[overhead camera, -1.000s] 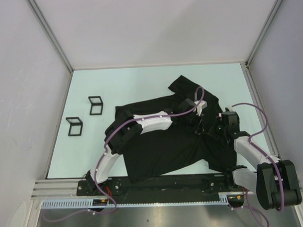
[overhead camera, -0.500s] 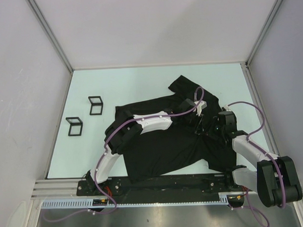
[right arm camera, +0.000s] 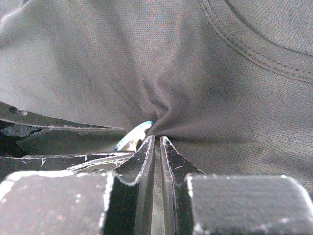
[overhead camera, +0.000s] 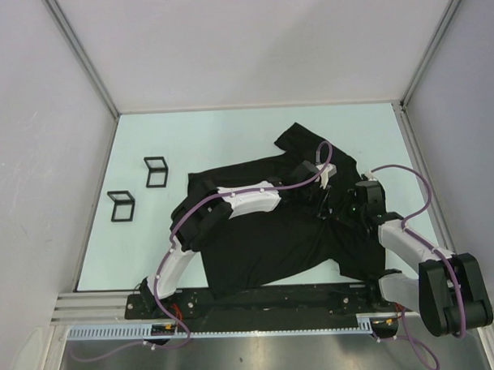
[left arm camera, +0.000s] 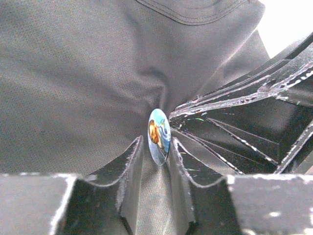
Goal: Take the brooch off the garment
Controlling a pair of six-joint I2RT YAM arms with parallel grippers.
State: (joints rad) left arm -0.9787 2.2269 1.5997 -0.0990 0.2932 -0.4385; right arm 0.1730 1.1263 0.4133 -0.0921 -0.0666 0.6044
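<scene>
On the pale green tabletop (overhead camera: 229, 137), between white walls (overhead camera: 250, 47), lies a black soft-cloth T-shirt (overhead camera: 265, 241). The left gripper (left arm camera: 157, 144) is open around the oval glossy brooch (left arm camera: 159, 134) pinned there; the right gripper (right arm camera: 156, 141) pinches the bunched cloth beside it. From above, the arms hide both.

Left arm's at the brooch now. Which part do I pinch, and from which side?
Pinch the brooch across its two flat faces with the left gripper, coming straight ahead. It stands edge-on between those fingers. The garment puckers behind it, where the right gripper clamps the cloth.
</scene>
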